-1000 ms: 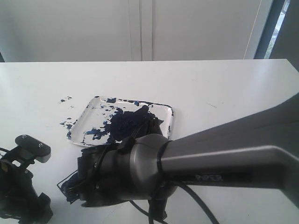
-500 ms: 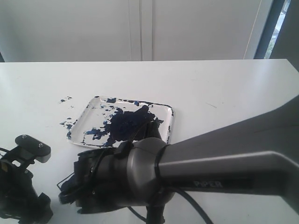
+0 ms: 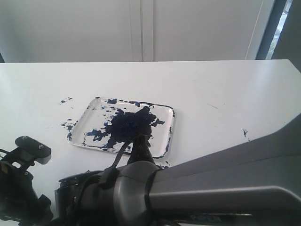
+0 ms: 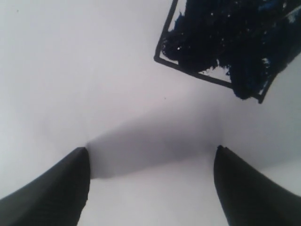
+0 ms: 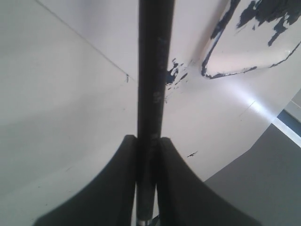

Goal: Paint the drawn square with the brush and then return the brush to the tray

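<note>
Clamping the long thin black brush point(image 5: 152, 84) between its fingers, the right gripper point(image 5: 149, 141) holds it beside the shallow white paint-smeared tray point(image 3: 164, 129) — the left gripper point(image 4: 150, 157), fingers apart, hangs near the black-lined drawn square point(image 4: 211, 42), smeared dark blue.

The right arm point(image 3: 225, 183) is a thick, smooth grey shell with a rounded joint, a black band and a thin black cable point(image 3: 120, 153). The left tool point(image 4: 151, 157) has dark tapered fingers point(image 4: 51, 188), and its black housing bears a plate point(image 3: 33, 147) with two small screws.
</note>
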Motion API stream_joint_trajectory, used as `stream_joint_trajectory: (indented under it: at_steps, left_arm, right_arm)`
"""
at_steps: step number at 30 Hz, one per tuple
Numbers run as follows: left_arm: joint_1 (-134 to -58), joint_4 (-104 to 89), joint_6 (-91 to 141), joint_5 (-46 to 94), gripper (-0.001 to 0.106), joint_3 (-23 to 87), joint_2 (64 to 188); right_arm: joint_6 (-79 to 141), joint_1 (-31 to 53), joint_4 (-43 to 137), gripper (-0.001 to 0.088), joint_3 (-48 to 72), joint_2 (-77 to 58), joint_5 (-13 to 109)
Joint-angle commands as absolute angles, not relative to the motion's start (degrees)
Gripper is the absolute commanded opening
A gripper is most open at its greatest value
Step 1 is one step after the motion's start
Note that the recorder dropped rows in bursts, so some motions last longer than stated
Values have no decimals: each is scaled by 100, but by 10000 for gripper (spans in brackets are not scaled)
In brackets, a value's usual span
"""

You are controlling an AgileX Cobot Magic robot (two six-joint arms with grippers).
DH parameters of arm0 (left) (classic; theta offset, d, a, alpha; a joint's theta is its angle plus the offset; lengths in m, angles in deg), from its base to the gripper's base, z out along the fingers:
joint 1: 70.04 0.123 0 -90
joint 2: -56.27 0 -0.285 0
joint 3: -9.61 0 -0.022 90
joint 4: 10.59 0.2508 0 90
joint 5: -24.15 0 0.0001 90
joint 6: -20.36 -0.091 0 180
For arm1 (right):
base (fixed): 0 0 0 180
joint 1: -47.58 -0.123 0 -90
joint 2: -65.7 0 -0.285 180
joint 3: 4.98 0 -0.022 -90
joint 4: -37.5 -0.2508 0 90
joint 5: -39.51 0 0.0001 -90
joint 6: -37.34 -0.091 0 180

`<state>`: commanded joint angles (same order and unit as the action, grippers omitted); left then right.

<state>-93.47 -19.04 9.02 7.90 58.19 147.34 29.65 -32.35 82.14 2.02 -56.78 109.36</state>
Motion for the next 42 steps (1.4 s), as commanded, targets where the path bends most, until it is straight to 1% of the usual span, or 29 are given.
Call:
stream_joint_trajectory:
  at_steps: [42]
  left_arm:
    - [-9347,-1904,924,690,752,5819,14734]
  right_arm:
    - [3212,-3235,7575,0,236,-5485,10947]
